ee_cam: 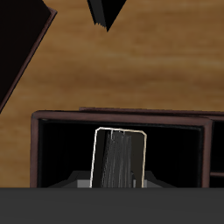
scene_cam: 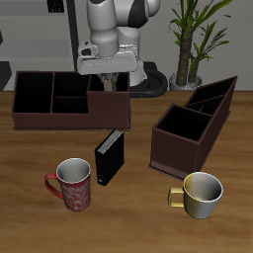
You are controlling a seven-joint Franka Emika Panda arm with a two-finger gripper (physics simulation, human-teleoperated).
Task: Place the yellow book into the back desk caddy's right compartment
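The tool (scene_cam: 107,77) pinches the yellow book (ee_cam: 119,160) above the right compartment (ee_cam: 66,153).

The exterior view looks down from the front and above, wide enough to take in the whole counter (scene_cam: 138,203), with the robot at the far side and the mugs near the camera. The wrist view rides on the hand (scene_cam: 107,77) and looks steeply down from close range, half a turn against the exterior view. Both views share the back desk caddy (scene_cam: 59,99) (ee_cam: 52,122), the wooden counter beside it, and the black book (scene_cam: 109,158) (ee_cam: 109,10).
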